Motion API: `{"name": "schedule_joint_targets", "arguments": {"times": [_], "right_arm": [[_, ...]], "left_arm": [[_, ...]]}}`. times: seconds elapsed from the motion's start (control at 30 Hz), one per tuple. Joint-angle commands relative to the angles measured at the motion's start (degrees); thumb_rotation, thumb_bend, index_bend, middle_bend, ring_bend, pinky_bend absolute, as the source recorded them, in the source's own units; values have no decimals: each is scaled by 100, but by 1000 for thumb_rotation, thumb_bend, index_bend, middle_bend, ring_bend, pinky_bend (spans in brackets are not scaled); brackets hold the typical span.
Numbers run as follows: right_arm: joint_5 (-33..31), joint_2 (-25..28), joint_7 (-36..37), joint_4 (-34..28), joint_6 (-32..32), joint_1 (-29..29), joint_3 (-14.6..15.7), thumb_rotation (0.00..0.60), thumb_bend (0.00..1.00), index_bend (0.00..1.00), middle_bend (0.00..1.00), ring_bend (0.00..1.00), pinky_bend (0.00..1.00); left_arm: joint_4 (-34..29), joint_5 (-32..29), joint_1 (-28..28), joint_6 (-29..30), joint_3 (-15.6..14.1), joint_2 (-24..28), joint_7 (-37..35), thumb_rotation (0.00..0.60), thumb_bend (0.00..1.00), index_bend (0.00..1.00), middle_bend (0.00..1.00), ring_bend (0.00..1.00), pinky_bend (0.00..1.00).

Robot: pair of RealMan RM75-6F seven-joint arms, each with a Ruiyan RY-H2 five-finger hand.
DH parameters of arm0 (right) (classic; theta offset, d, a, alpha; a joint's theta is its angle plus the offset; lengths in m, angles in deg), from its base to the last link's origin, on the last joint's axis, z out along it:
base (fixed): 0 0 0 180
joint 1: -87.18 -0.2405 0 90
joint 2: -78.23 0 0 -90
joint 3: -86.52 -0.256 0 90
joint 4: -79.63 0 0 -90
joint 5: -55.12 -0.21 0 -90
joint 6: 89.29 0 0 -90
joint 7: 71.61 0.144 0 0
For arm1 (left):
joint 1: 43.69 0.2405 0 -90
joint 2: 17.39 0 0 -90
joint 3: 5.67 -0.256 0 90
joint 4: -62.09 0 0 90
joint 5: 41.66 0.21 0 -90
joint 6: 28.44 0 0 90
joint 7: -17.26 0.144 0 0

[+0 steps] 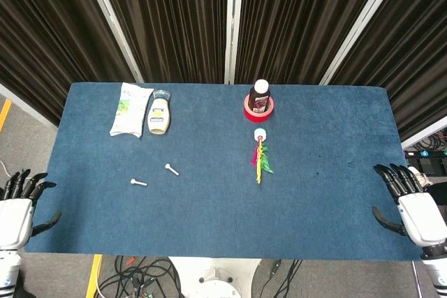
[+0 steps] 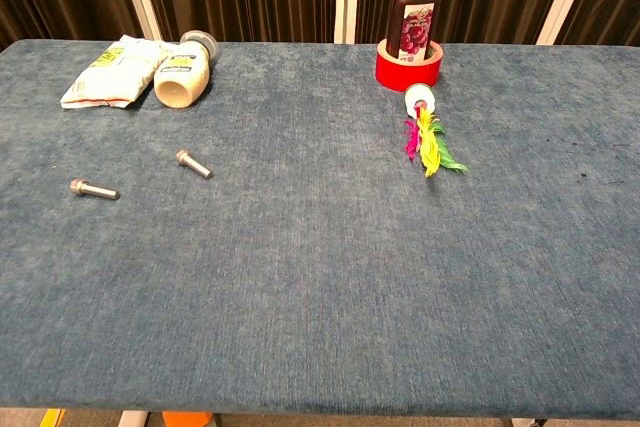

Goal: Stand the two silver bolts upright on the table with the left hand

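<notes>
Lying flat: both bolts (image 1: 138, 183) (image 1: 172, 169). Left hand (image 1: 17, 204) off table (image 1: 335, 193), fingers (image 1: 24, 183) apart, empty; pinch nearer bolt's shank, tip head-down.

Nothing here can really be read. The bottle (image 2: 414, 9) has a purple fruit picture on its label and the pouch (image 2: 107, 71) carries green print, but the lettering on both is too small and blurred to make out.

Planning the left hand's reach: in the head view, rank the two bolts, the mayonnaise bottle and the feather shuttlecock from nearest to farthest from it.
From the left hand:
1. Left bolt, near-left.
2. Right bolt, just beyond.
3. Mayonnaise bottle, far-left, lying down.
4. Feather shuttlecock, centre.
</notes>
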Motion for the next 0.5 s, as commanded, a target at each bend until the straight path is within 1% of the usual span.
{"name": "schedule_joint_targets", "arguments": {"times": [0.03,0.33,0.43,0.5], "right_arm": [[-15,4,-3,-29,85,-74,-23,600,268,40,99,0,0],[-14,-35,95,54,-142,47,19,600,268,40,99,0,0],[-5,-54,128,99,-223,89,30,600,268,40,99,0,0],[18,-51,142,115,-250,95,38,600,268,40,99,0,0]], "left_arm": [[-27,7,30,6,-3,3,13,600,180,302,182,35,0],[-134,156,7,32,85,34,187,600,178,304,182,35,0],[-290,344,-196,-61,208,-2,466,600,177,323,182,35,0],[-403,495,-433,-298,280,-19,704,600,185,332,182,35,0]]}}
